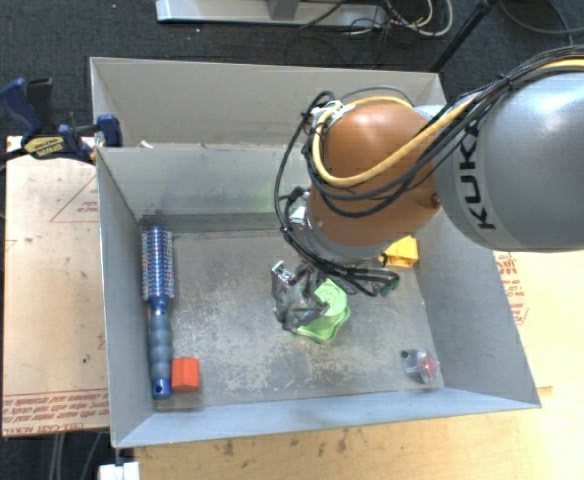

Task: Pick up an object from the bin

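Observation:
My gripper (294, 303) hangs low in the middle of the bin, its metal fingers right at the left side of a light green soft thing (327, 313) that lies on the floor there. Whether the fingers close on it I cannot make out. Part of the green thing is hidden under the wrist. A yellow block (402, 252) peeks out from behind the arm's cover to the right.
A blue hairbrush (158, 303) lies along the left wall, with a small orange block (185, 373) at its handle end. A small clear thing with red inside (421, 365) sits in the front right corner.

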